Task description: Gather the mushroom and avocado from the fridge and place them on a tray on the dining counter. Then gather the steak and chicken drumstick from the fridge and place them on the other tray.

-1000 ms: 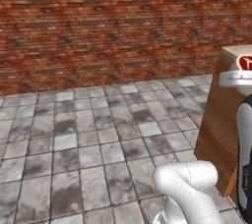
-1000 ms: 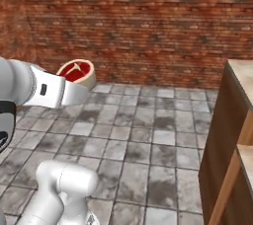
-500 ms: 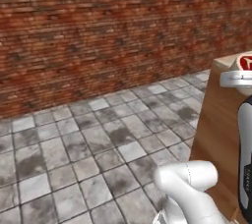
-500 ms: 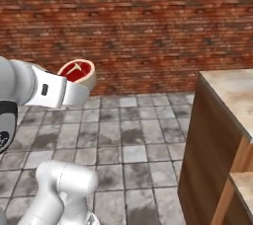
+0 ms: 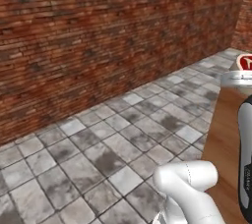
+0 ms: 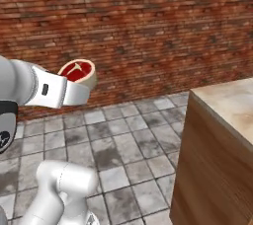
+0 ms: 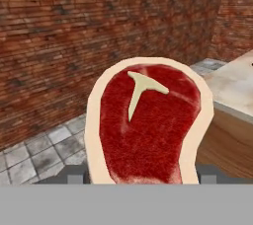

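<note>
The steak, a red slab with a pale fatty rim and a white T-shaped bone mark, stands upright between my fingers, and my gripper is shut on its lower edge. From the right base view the steak sits at the end of my white hand, where the gripper is held high over the floor. In the left base view the steak and gripper are at the right edge. A counter with a beige marble-look top and plain wooden front lies to the right.
A red brick wall runs across the back, with a corner at the far right. Grey stone floor tiles cover the open ground between the wall and the wooden counter front.
The whole picture has shifted, so the base has moved: the wall swings across and the counter comes nearer in the right base view. The steak stays in the gripper.
</note>
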### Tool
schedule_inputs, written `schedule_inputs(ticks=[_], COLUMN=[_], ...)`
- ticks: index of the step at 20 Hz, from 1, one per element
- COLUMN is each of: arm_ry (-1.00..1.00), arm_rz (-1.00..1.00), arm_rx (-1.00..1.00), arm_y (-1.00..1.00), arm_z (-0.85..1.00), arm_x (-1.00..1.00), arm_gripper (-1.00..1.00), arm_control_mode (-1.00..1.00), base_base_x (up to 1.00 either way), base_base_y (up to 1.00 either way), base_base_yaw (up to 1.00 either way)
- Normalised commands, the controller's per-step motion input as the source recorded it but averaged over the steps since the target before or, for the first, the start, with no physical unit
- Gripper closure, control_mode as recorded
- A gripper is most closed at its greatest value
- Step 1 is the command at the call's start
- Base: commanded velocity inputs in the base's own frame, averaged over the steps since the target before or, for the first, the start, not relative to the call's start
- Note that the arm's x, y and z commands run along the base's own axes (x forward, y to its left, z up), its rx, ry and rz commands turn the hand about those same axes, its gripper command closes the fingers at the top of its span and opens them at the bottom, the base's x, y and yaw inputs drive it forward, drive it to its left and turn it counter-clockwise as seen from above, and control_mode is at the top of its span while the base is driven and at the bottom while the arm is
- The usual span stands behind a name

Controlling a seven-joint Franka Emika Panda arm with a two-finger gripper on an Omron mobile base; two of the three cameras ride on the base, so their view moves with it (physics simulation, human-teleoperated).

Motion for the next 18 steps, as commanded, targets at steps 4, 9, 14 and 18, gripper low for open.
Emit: schedule_inputs(ticks=[4,9,14,18], arm_ry=[0.0,0.0,0.0,0.0], arm_rz=[0.0,0.0,0.0,0.0], arm_rx=[0.0,0.0,0.0,0.0], arm_y=[0.0,0.0,0.0,0.0], arm_z=[0.0,0.0,0.0,0.0], arm_x=[0.0,0.0,0.0,0.0], arm_gripper=[1.0,1.0,1.0,1.0], arm_control_mode=[1.0,1.0,1.0,1.0], base_base_x=[0.87,0.82,0.75,0.74], base_base_y=[0.63,0.55,0.51,0.46], base_base_yaw=[-0.44,-0.44,-0.47,-0.46])
